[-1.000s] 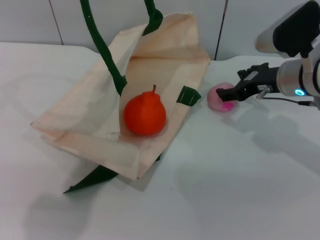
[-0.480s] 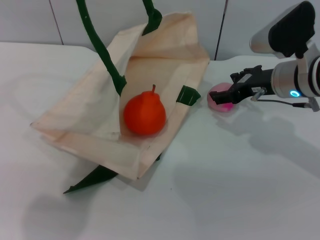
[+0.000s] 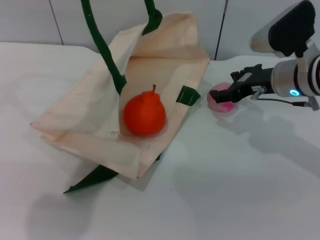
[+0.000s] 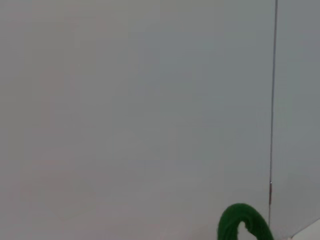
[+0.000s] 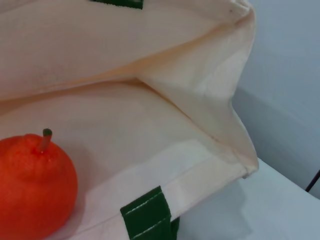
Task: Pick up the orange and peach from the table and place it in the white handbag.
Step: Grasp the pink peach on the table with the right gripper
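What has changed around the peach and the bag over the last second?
The right gripper moved slightly toward the bag, staying over the peach, its jaws now at the fruit; a firm grip cannot be confirmed. The peach stayed on the table beside the white handbag, and the orange stayed inside the bag.

Your route into the white handbag (image 3: 150, 65) lies over its near rim; the orange (image 3: 145, 113) fills the middle, and a raised green strap (image 3: 102, 45) borders the opening.
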### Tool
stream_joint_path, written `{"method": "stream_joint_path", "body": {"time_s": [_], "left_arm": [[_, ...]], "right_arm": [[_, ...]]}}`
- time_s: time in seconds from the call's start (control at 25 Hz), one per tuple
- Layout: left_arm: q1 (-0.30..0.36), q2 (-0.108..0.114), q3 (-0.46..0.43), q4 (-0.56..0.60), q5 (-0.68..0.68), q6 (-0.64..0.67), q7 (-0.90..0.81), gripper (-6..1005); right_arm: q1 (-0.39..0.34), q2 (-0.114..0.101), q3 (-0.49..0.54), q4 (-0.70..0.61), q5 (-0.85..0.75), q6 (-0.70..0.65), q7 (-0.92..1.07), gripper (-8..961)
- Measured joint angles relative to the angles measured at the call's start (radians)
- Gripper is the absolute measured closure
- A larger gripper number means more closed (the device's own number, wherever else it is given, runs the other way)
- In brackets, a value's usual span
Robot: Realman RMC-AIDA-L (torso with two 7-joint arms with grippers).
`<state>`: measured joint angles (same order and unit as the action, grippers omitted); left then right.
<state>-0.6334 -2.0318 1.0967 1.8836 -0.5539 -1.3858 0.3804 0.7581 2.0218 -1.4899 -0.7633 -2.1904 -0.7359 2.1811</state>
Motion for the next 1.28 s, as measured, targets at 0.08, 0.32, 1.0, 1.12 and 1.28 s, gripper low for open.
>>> {"method": "stream_joint_path", "body": {"time_s": [0.08,0.32,1.0,1.12,1.28], "left_arm": [[-0.001,0.0,0.0,0.0,0.0,-0.001,0.0,870],[-0.006,0.001,0.009,0.004,-0.001,-0.001,-0.001,870],[-0.021,0.001,0.009,0.017,-0.003,-0.013,-0.006,871],[-0.024,0.001,0.009,0.017,-0.003,-0.013,-0.006,871],[-0.026,0.001,0.009,0.017,-0.002,-0.013,-0.005,870]], "right_arm": [[0.011,0.0,0.004,0.015,0.0,0.001,0.0,125],[0.054,-0.001,0.0,0.096,0.026,0.024,-0.015,124],[0.075,-0.008,0.005,0.162,0.027,0.069,-0.028,125],[0.077,-0.008,0.002,0.166,0.028,0.076,-0.029,126],[0.078,-0.005,0.001,0.168,0.028,0.078,-0.029,127]]}}
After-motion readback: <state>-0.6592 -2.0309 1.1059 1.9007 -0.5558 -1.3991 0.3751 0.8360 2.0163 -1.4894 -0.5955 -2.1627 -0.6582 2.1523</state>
